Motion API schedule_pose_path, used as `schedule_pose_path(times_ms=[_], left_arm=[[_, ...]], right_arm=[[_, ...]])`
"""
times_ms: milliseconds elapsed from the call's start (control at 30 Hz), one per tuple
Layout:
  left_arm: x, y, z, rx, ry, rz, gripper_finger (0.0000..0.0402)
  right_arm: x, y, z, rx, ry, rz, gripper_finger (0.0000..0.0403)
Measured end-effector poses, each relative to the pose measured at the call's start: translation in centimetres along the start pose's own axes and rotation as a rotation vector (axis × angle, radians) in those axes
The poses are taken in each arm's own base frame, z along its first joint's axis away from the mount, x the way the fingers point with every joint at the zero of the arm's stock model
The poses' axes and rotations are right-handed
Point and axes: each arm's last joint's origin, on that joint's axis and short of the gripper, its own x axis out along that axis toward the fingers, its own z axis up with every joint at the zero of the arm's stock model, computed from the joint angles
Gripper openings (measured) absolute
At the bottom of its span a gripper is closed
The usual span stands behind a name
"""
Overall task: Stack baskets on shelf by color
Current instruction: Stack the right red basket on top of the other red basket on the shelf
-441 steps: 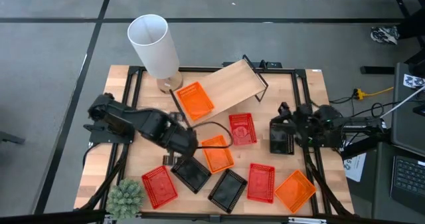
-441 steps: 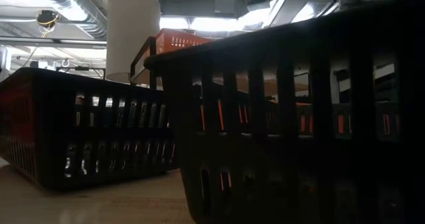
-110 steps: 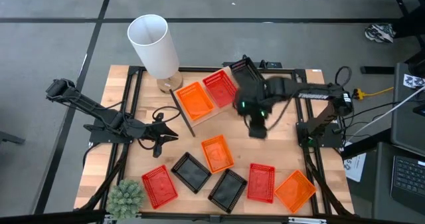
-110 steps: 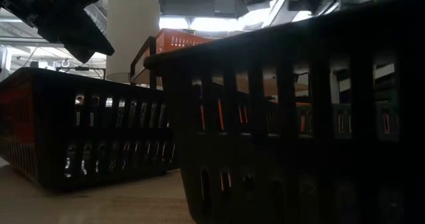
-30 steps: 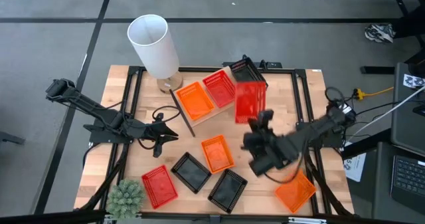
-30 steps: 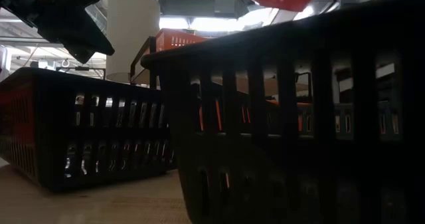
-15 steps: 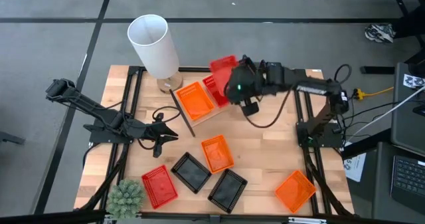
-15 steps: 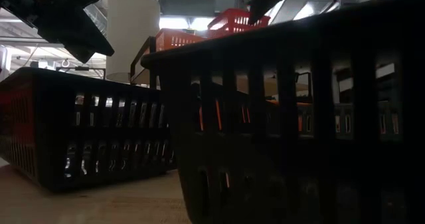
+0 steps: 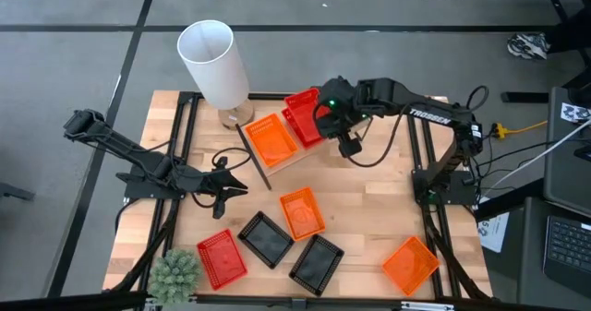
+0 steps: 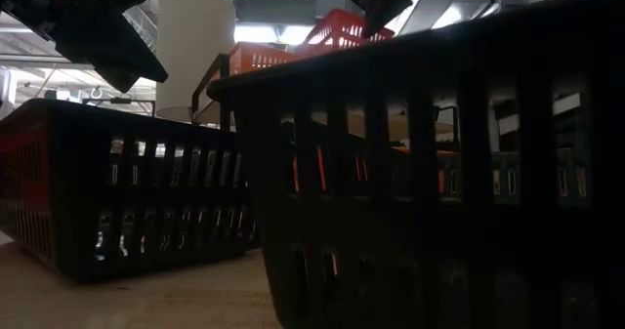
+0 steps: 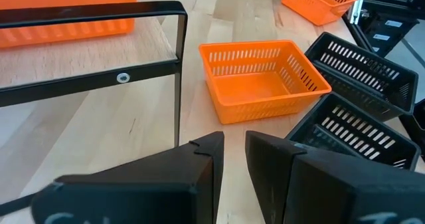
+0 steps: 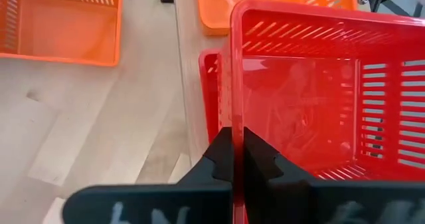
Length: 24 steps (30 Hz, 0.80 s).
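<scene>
My right gripper is over the shelf at the far middle of the table, shut on a red basket. That basket hangs over a second red basket standing on the shelf board, next to an orange basket. In the low view the held basket shows tilted. My left gripper waits low over the table left of centre, its fingers a little apart with nothing between them. My right gripper pinches one side wall of the red basket at its rim, one finger inside the basket and one outside. The fingers come from above, slanting down. The basket hangs tilted over the lower red basket; I cannot tell whether the two touch.
A tall white cylinder stands by the shelf's left end. On the near half of the table lie an orange basket, two black ones, a red one and another orange one. A green plant sits at the near left corner.
My right gripper has carried the red basket from above the table's middle right toward the far edge and over the shelf. It then brought the basket down over the red basket standing there. It was part open before it shut on the basket.
</scene>
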Motion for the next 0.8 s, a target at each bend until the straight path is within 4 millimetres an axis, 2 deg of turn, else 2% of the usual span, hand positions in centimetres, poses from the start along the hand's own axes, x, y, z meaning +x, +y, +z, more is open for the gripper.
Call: schedule_pose_path(times_ms=[167,467,800], left_arm=[[0.0,0.0,0.0,-0.001,0.000,0.000,0.0057],[0.0,0.0,0.0,-0.001,0.000,0.000,0.0057],[0.0,0.0,0.0,-0.001,0.000,0.000,0.0057]], right_arm=[[0.4,0.0,0.0,0.003,0.011,0.010,0.0001],[3.2,-0.5,0.3,0.007,0.073,0.029,0.0011],[3.1,-0.6,0.2,0.009,0.087,0.007,0.0050]])
